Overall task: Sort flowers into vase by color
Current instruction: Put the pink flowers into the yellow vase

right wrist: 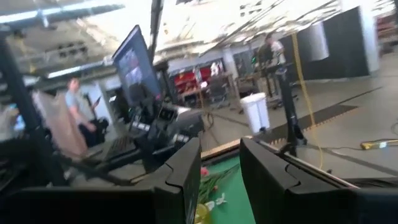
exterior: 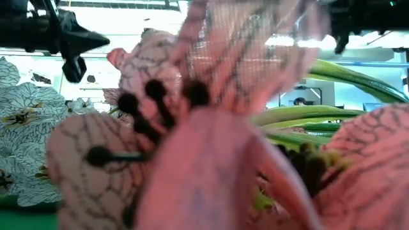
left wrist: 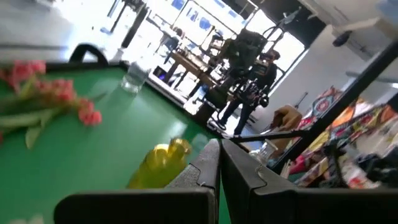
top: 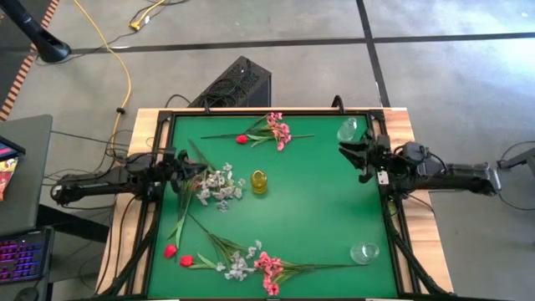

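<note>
A yellow vase [top: 259, 181] stands mid-worktop between the left gripper [top: 185, 166], fingers pressed together, and the right gripper [top: 349, 154], fingers spread, flowers [top: 219, 187] beside it.

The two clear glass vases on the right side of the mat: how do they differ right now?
Place: the far clear vase stands at the mat's far right corner; the near clear vase stands at the near right corner.
Neighbours: the right claw hovers just beside the far vase, with nothing between its parted fingers; no arm is near the near vase.
Flowers: a pink spray lies level with the far vase; another pink spray lies by the near one.
Shared: both are clear glass and hold no flowers.
</note>
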Robot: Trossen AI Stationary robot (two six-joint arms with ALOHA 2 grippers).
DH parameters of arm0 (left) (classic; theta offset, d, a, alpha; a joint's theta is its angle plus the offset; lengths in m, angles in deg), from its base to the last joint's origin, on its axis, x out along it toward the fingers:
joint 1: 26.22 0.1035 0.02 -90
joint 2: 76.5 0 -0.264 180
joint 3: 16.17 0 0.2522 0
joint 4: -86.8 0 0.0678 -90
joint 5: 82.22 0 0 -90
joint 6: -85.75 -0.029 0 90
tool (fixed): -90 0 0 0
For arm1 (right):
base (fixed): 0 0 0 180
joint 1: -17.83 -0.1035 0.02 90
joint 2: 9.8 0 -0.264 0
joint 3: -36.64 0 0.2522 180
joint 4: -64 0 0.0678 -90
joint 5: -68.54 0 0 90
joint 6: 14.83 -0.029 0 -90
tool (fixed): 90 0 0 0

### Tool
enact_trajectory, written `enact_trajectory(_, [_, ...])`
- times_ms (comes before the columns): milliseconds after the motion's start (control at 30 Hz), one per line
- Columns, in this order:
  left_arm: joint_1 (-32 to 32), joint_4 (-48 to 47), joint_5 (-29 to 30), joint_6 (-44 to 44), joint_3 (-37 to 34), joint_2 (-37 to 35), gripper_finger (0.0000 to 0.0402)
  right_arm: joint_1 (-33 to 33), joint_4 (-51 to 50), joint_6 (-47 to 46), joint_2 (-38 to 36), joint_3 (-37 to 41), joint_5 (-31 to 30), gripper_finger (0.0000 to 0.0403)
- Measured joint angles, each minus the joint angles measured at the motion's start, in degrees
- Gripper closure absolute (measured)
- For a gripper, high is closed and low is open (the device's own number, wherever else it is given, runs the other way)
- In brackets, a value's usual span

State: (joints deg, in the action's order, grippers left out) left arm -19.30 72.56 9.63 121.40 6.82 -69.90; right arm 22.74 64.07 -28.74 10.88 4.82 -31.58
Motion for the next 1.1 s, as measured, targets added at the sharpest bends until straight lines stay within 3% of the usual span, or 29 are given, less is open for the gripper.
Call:
enact_trajectory(133, [0.0, -3.9, 0.0, -4.5, 5.6, 3.7, 0.0401, -4.0, -2.3, 2.4, 10.6, -8.0, 0.1, 0.0264])
enact_trajectory(400, [0.0, -14.5, -2.6, -13.5, 17.4, 13.1, 0.0401, -11.1, -17.9, 5.4, 31.1, -29.2, 1.3, 0.0264])
enact_trajectory(600, [0.0, -17.2, -3.9, -18.3, 21.4, 17.9, 0.0392, -15.1, -27.7, 5.6, 44.2, -43.6, 1.3, 0.0264])
enact_trajectory(967, [0.0, -20.5, -9.8, -20.6, 21.8, 21.2, 0.0260, -22.7, -37.2, 4.2, 63.5, -59.8, 1.6, 0.0264])
enact_trajectory(1100, [0.0, -20.8, -10.7, -22.5, 21.8, 22.1, 0.0218, -24.6, -41.3, 0.4, 70.1, -64.3, 5.3, 0.0264])
